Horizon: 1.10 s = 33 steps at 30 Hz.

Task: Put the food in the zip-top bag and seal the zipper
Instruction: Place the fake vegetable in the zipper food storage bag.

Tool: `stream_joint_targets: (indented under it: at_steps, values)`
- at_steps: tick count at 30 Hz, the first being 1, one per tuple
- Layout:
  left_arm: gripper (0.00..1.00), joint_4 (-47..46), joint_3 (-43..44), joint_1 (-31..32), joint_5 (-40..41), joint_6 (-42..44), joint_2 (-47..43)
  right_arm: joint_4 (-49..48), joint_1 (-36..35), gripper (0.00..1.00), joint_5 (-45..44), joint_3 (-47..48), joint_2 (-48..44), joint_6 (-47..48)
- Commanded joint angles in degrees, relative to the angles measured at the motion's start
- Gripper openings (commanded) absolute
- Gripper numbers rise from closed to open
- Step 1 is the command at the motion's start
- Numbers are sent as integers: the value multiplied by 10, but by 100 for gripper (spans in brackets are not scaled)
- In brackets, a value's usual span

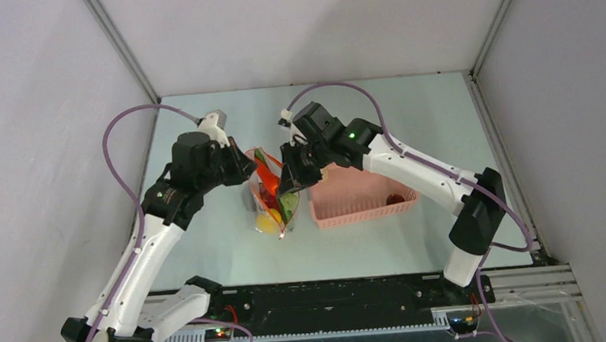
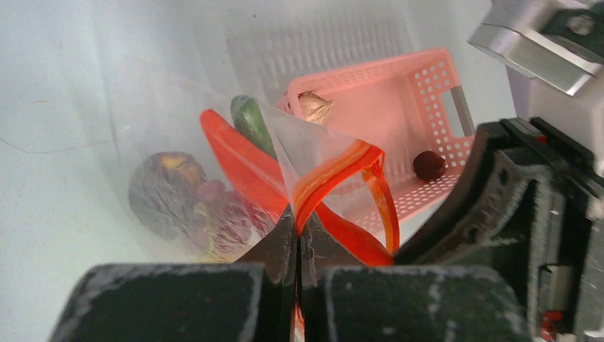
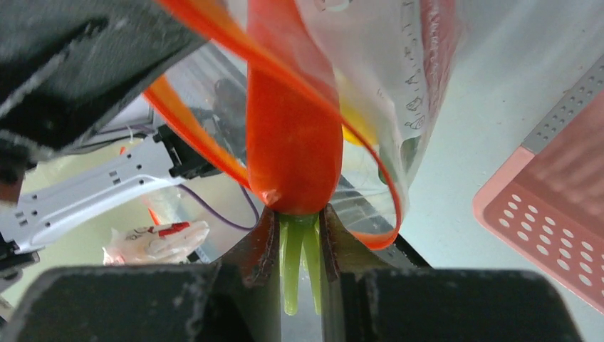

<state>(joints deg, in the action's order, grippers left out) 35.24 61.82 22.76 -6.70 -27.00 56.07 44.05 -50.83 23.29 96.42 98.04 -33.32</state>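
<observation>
The clear zip-top bag [image 1: 272,202] hangs open between my grippers in the middle of the table. My left gripper [image 2: 298,215] is shut on its orange-red zipper strip [image 2: 335,165] and holds the mouth up; in the top view it [image 1: 244,166] is at the bag's left. My right gripper [image 3: 298,217] is shut on the green stem of the orange carrot [image 3: 292,135], whose body points into the bag mouth. In the bag lie a yellow fruit [image 1: 267,219], a green pod [image 2: 249,121], a dark red grape bunch [image 2: 231,217] and a dark round fruit [image 2: 165,192].
The pink mesh basket [image 1: 359,199] stands right of the bag, close under my right arm. It holds a small dark red round piece [image 2: 429,165] and a pale garlic-like piece [image 2: 314,107]. Grey walls enclose the table on three sides.
</observation>
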Motion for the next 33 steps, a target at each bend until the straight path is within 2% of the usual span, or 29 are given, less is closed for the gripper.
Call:
stream_joint_targets:
  at_steps: [1, 7, 11, 17, 24, 29, 33]
  values:
    - [1, -23, 8, 9, -26, -10, -14, -15, 4, 0, -29, 47, 32, -36]
    - [1, -35, 0, 12, -46, -24, -15, -15, 1, 0, -72, 61, 65, -53]
    - [1, -37, -3, 13, -42, -28, -19, -1, -12, 0, -149, 71, 78, -24]
    - [1, -39, -4, 12, -47, -30, -22, -19, -48, 8, -221, 54, 78, 32]
    - [1, -36, -5, 12, -29, -38, -24, -36, -80, 24, -260, 28, 66, 83]
    - [1, -25, -3, 13, 3, -41, -28, -38, -86, 44, -248, 22, 44, 96]
    - [1, -21, -2, 13, 14, -42, -28, -61, -88, 50, -242, 6, -2, 109]
